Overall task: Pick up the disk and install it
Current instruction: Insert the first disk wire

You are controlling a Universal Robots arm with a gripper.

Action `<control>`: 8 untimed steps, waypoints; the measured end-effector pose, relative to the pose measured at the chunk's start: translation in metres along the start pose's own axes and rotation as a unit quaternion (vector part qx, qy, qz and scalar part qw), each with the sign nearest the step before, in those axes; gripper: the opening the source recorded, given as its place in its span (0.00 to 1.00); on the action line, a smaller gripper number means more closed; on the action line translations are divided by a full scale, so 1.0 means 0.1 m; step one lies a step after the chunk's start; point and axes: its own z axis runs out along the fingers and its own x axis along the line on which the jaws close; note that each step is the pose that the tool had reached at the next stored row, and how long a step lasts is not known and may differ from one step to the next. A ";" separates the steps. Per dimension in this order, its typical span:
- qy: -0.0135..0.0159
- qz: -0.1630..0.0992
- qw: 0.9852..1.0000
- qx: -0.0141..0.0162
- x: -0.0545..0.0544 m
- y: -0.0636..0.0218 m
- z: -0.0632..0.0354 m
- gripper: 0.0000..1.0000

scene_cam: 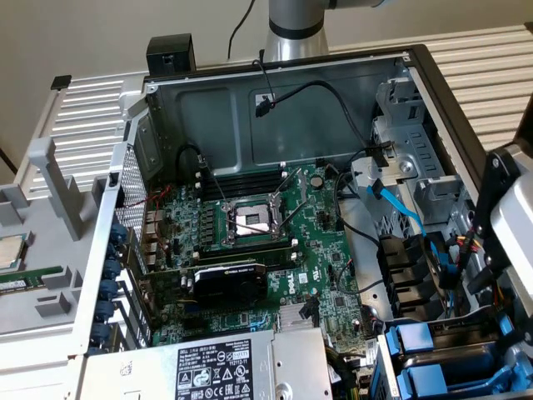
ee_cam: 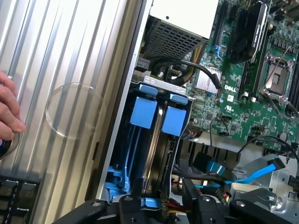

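Note:
Two alike drives in bright blue carriers stand side by side in the drive cage at the case's corner. The disk [ee_cam: 174,120] [scene_cam: 414,337] is the one on the motherboard side, seated in its slot with its blue tab up. The other blue-carrier drive [ee_cam: 142,112] [scene_cam: 416,382] sits beside it, against the case wall. My gripper [ee_cam: 161,198] hovers just over the cage's end, open, its black fingers [ee_cam: 132,196] standing apart with nothing gripped between them. The arm's wrist [scene_cam: 510,225] hangs at the exterior view's right, above the cage.
The grey power-supply box [scene_cam: 225,367] [ee_cam: 184,18] lies beside the cage. The motherboard [scene_cam: 250,225] fills the case floor, with blue data cables [ee_cam: 252,172] and black leads near the cage. A person's hand [ee_cam: 9,109] rests on the ribbed panel [ee_cam: 60,70] by a keyboard [ee_cam: 14,196].

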 end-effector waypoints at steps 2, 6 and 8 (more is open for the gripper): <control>-0.003 0.001 1.000 -0.004 0.01 -0.013 0.003 0.45; -0.010 0.001 1.000 -0.010 0.02 -0.032 0.006 0.36; -0.013 0.001 1.000 -0.011 0.03 -0.052 0.011 0.36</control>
